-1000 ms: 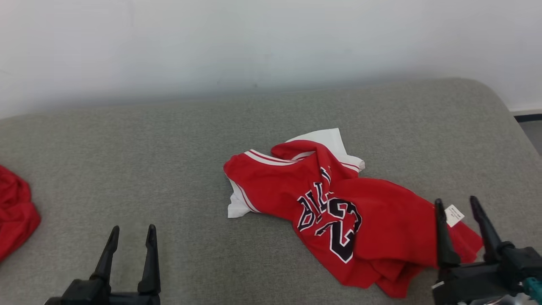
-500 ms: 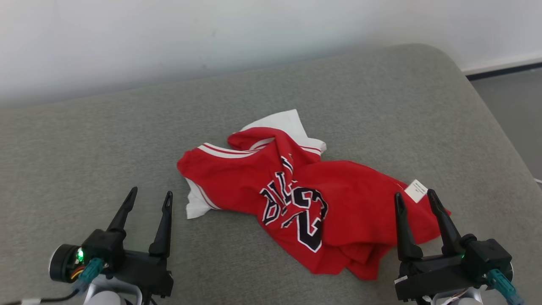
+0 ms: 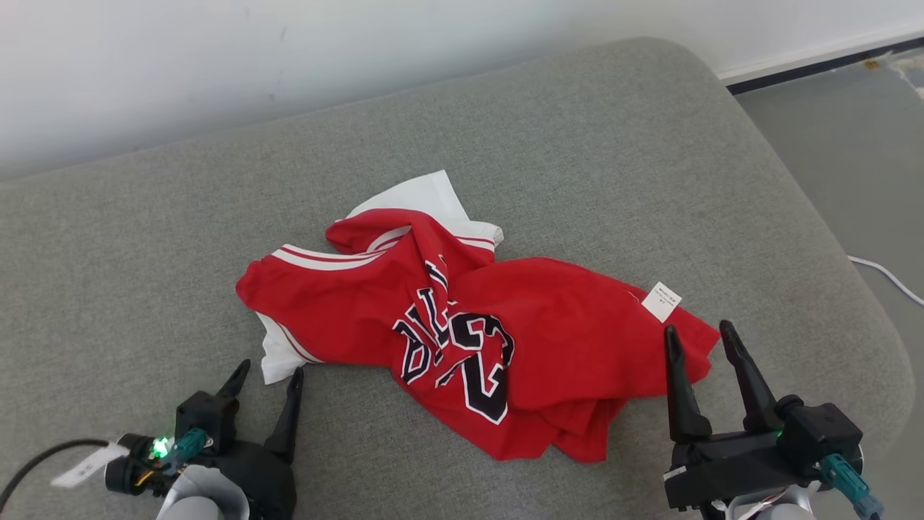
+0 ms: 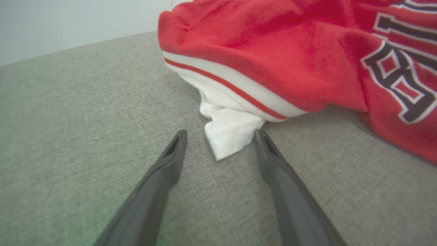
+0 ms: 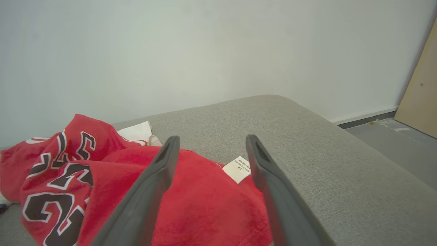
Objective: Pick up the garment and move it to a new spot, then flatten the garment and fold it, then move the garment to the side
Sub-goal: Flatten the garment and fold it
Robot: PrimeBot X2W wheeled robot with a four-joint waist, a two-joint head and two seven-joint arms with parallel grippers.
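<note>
A red jersey [image 3: 462, 325] with white trim and dark lettering lies crumpled in the middle of the grey cushion [image 3: 577, 144]. Its white care tag [image 3: 661, 301] sticks out at the right end. My left gripper [image 3: 268, 373] is open just in front of the jersey's white corner [image 4: 229, 133], whose tip sits between the fingers in the left wrist view, where that gripper [image 4: 220, 136] stands low over the cushion. My right gripper [image 3: 699, 331] is open at the jersey's right end, its fingers over the red hem [image 5: 205, 201] beside the tag [image 5: 238, 168].
The cushion's rounded right edge [image 3: 852, 289] drops to a grey floor [image 3: 852, 144] with a white cable [image 3: 884, 274]. A white wall [image 3: 289, 58] runs behind. A tan panel [image 5: 421, 92] stands at the far right.
The head camera has swung right and down, so the jersey sits further left in the picture. The left gripper has closed in on the jersey's white corner; both grippers stay open.
</note>
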